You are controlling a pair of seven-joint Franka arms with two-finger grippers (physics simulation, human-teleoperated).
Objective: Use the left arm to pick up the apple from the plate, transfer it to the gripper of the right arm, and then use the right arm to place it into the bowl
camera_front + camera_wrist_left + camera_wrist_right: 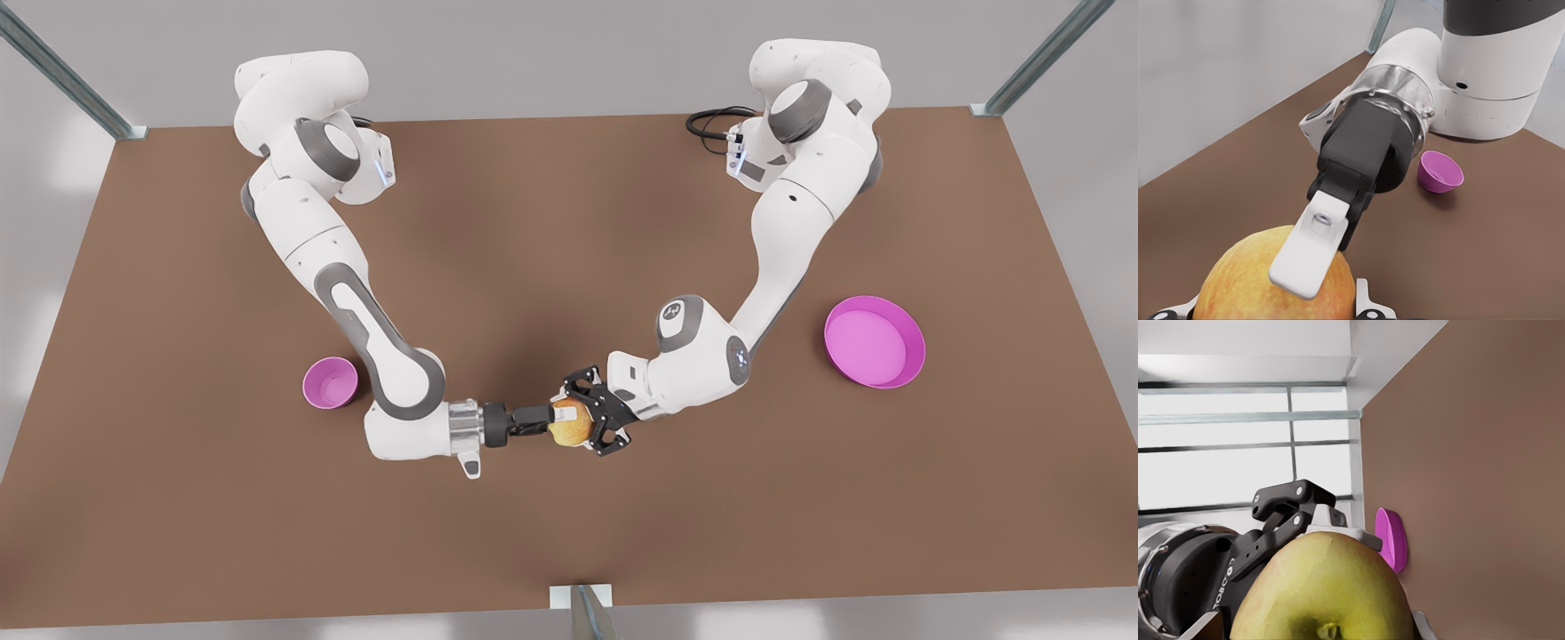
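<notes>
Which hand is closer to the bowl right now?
Right. The right hand meets the apple on the bowl's side; the left hand, across the apple, is farther.

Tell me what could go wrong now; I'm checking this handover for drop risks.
The apple hangs above the table between the left gripper and the right gripper, both apparently closed on it. If the left lets go before the right's hold is firm, the round apple could slip, fall and roll. The bowl is wide, but an off-centre grip could make the later drop miss.
</notes>
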